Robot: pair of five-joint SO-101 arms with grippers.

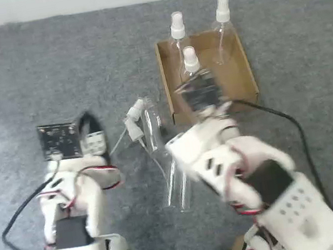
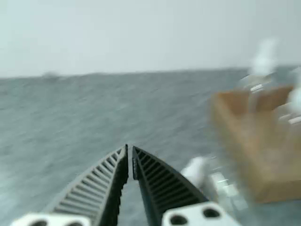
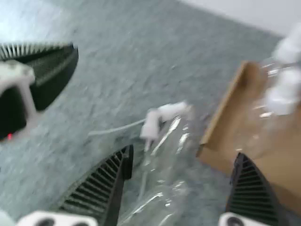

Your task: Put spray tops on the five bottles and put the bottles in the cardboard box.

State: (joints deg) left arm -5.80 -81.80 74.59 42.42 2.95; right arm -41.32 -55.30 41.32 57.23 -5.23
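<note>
A grey carpeted desk (image 1: 31,70) carries two white arms set side by side at its near edge. The left arm (image 1: 71,203) is held over bare carpet. The jaws of the left gripper (image 2: 130,155) are clenched together with nothing between them.

The right arm (image 1: 249,169) is stretched toward the near left corner of a shallow brown cardboard box (image 1: 245,81). The jaws of the right gripper (image 3: 183,157) are released and spread wide on either side of a lying bottle of clear plastic (image 3: 164,188). Whether they touch it cannot be told.

Three upright clear plastic bottles are stood inside the box, each capped in white. Two stand at the far wall, the far left bottle (image 1: 178,50) and the far right bottle (image 1: 223,43). The middle bottle (image 1: 191,73) stands nearer the arm.

Two further clear bottles lie on the carpet just left of the box, one bottle by the box corner (image 1: 154,124) and one bottle nearer the arm bases (image 1: 178,190).

Two small white spray tops lie close together by the corner bottle's neck — an upper spray top (image 1: 136,111) and a lower spray top (image 1: 132,130), whose thin dip tube is laid bare on the carpet.
</note>
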